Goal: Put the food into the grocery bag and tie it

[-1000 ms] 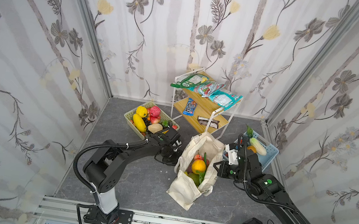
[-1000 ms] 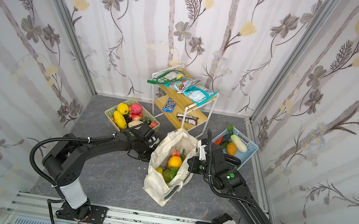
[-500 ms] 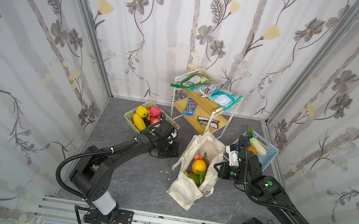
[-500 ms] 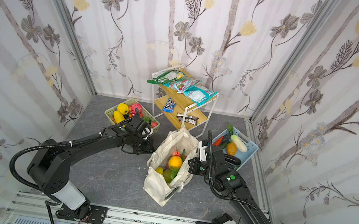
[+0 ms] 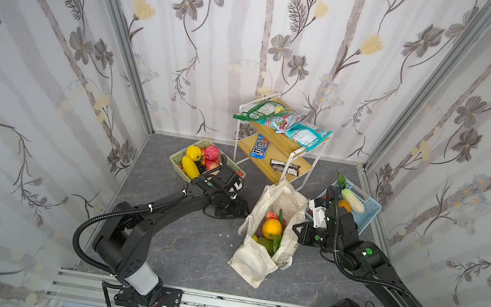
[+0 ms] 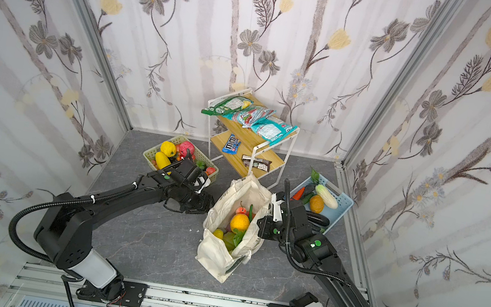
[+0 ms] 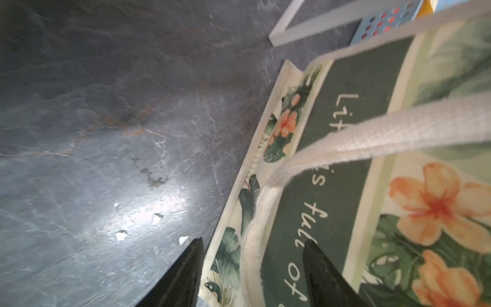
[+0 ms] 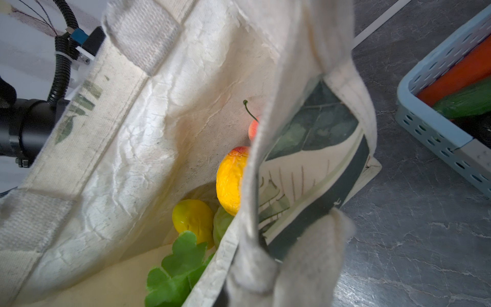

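Note:
The grocery bag stands open in the middle of the floor in both top views, its other point being. Food lies inside it: an orange fruit, a yellow one and green leaves. My left gripper is open beside the bag's left face. Its dark fingers straddle the white rope handle without pinching it. My right gripper is shut on the bag's right rim, and the cloth hides its jaws in the right wrist view.
A pale green basket of toy fruit sits just behind the left gripper. A light blue basket of vegetables is behind the right arm. A white-framed wooden rack with snack packets stands behind the bag.
My left gripper drew back from the bag, then returned to its left face and opened around the handle. The right arm and the bag have stayed put.

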Robot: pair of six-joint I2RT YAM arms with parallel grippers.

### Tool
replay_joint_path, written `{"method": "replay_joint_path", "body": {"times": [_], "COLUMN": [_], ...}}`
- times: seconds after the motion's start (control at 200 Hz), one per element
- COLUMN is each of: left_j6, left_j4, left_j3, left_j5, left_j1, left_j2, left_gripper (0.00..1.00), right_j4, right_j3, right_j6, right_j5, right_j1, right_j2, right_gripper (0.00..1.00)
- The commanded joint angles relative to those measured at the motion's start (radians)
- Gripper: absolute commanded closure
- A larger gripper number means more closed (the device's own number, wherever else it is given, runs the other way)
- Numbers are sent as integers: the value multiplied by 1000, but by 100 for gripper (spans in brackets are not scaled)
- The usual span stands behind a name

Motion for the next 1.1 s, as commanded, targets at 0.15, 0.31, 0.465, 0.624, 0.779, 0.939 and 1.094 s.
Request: {"method": "replay_joint_path", "body": {"times": [0.15, 0.31, 0.465, 0.624, 0.779, 0.939, 1.094], "left_j6": [14, -40, -86, -143, -146, -115, -73], "left_j4": [-7, 74, 129, 183, 168, 106, 27], "left_j3": [-18, -45, -65, -82, -70, -44, -18], "left_j5": [61, 145, 164, 171, 136, 70, -2], "left_j1": [-8, -24, -36, -34, -31, -6, 29], "left_j2": [17, 68, 97, 110, 102, 64, 16], "left_gripper": [35, 43, 51, 70, 86, 99, 100], "right_j4": [19, 20, 20, 14, 5, -3, -5], "right_j3": [-9, -4, -7, -3, 3, 6, 8], "right_j6": [11, 9, 11, 13, 12, 9, 8], "right_j5": [21, 22, 24, 28, 32, 36, 38], "right_j1": [0, 0, 0, -1, 0, -1, 0], "right_j2": [5, 10, 9, 8, 8, 6, 7], "right_gripper": [92, 91, 92, 92, 91, 92, 91]}}
